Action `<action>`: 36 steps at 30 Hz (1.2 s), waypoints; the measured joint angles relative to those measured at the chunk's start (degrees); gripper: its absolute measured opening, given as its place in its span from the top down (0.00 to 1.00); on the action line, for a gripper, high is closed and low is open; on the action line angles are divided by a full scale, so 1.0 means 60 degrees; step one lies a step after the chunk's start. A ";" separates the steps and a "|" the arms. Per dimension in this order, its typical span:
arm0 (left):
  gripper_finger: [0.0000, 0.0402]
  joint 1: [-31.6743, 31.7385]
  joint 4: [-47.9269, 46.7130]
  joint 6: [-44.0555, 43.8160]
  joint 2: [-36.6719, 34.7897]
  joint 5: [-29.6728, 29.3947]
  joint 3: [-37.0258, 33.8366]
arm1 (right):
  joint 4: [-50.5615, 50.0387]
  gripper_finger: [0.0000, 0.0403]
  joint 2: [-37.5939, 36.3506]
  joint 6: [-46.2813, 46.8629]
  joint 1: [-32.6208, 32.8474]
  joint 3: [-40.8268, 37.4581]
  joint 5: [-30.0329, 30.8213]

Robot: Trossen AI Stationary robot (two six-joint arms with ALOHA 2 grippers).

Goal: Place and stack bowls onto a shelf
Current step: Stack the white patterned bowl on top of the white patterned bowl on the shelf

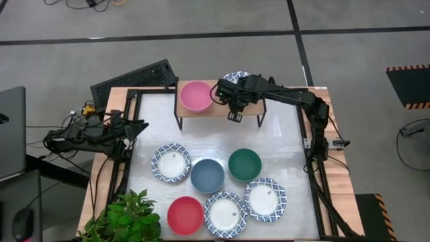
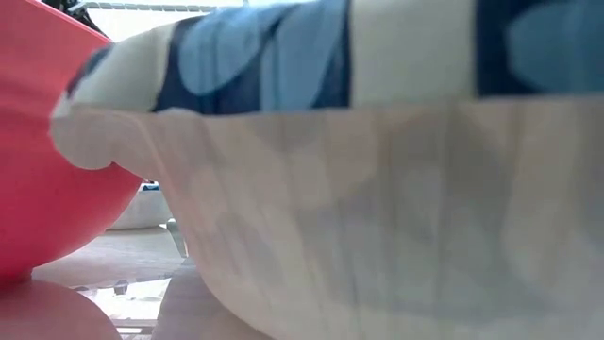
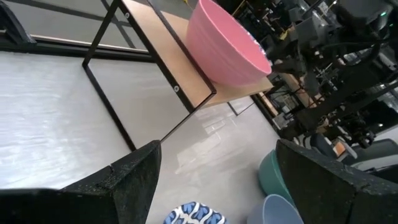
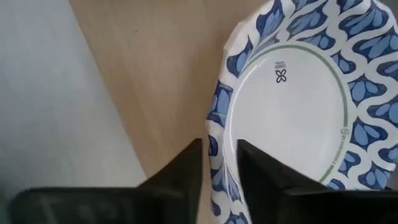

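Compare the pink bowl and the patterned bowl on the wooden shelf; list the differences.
The pink bowl is plain pink, while the patterned bowl is white with a blue-patterned rim. The pink bowl stands free; the patterned bowl has the right gripper straddling its rim. The pink bowl shows fully from above; the right arm covers most of the patterned bowl. Both sit on the shelf.

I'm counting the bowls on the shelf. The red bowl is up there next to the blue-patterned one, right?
Not quite. The plain bowl on the shelf is the pink bowl, as the high view shows. The red bowl sits on the table. The blue-patterned bowl beside the pink one is right, at the right gripper.
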 joint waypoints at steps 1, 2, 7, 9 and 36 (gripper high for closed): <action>0.25 -0.0003 -0.0048 0.0000 0.0004 0.0003 0.0000 | 0.0041 0.60 0.0000 0.0005 0.0032 0.0000 0.0000; 0.25 0.0000 -0.0069 0.0000 0.0000 0.0003 0.0000 | 0.0091 0.56 0.0000 0.0041 0.0079 0.0000 0.0000; 0.25 0.0000 -0.0089 0.0004 0.0000 0.0003 0.0000 | 0.0296 0.37 -0.0138 0.0545 0.0393 0.0377 -0.0853; 0.25 -0.0003 -0.0095 0.0004 0.0000 0.0007 0.0000 | 0.0468 0.34 -0.0157 0.0956 0.0631 0.0638 -0.1316; 0.25 0.0004 -0.0226 -0.0571 0.0051 0.0105 -0.0004 | 0.6374 0.32 0.3047 0.4247 0.2984 0.0808 -0.3259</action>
